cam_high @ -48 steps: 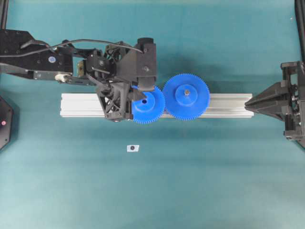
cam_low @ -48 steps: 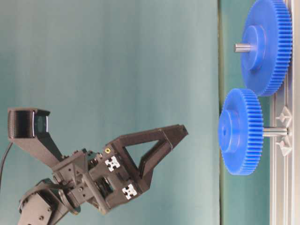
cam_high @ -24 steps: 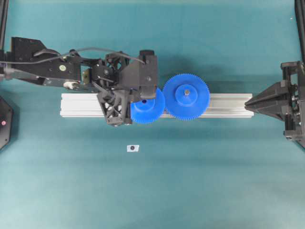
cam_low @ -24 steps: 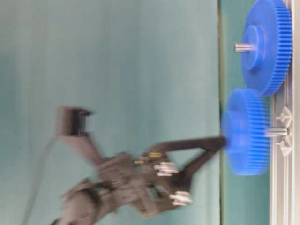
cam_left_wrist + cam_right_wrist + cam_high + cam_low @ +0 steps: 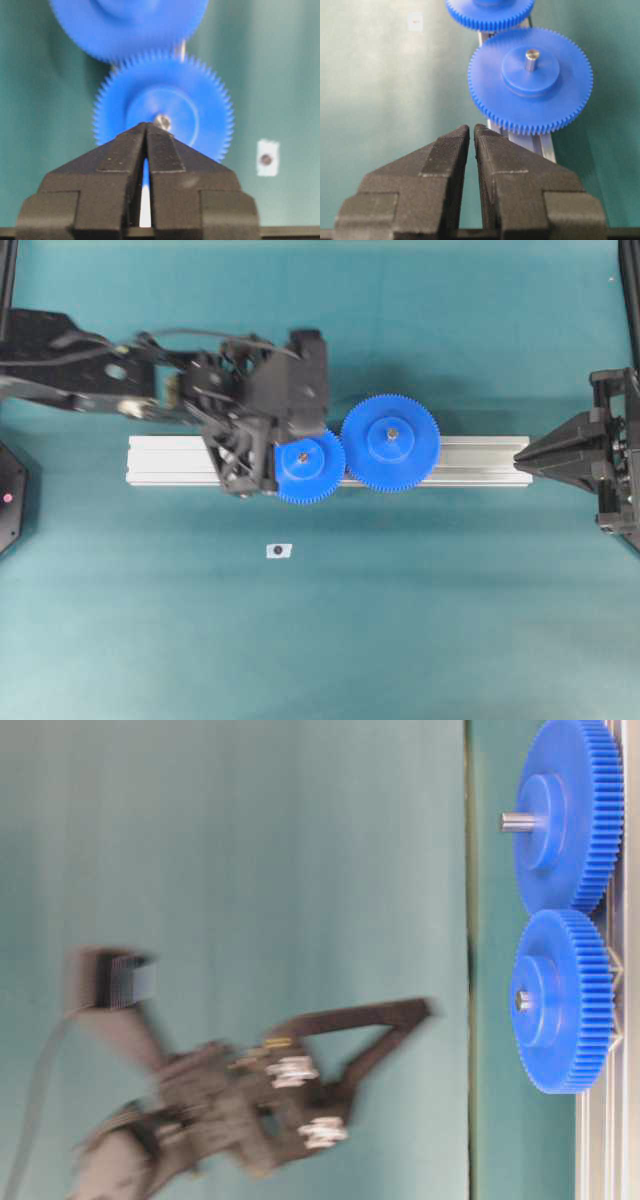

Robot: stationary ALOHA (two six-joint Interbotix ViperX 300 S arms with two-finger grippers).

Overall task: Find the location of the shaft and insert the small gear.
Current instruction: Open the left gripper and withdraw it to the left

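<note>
The small gear [image 5: 308, 468] sits low on the shaft [image 5: 302, 454], whose grey tip pokes through its hub. Its teeth meet those of the wider blue gear [image 5: 390, 443]. In the table-level view the small gear [image 5: 560, 1002] lies level with the wider gear [image 5: 565, 815], and the shaft tip [image 5: 521, 1001] shows. My left gripper [image 5: 272, 452] is shut and empty; its blurred tip [image 5: 425, 1010] hangs apart from the gear. In the left wrist view the shut tips [image 5: 146, 125] are just beside the shaft [image 5: 162, 121]. My right gripper [image 5: 520, 455] is shut and empty. The shaft's bracket is hidden.
Both gears stand on a long silver aluminium bar [image 5: 470, 460] across the teal mat. A small white sticker with a dark dot [image 5: 278, 551] lies in front of the bar. My right gripper [image 5: 471, 129] rests at the bar's right end, facing the wider gear [image 5: 530, 80].
The small gear has slid down the shaft to the level of the wider gear, and the shaft tip now shows. My left gripper has drawn back from it. The right arm is still.
</note>
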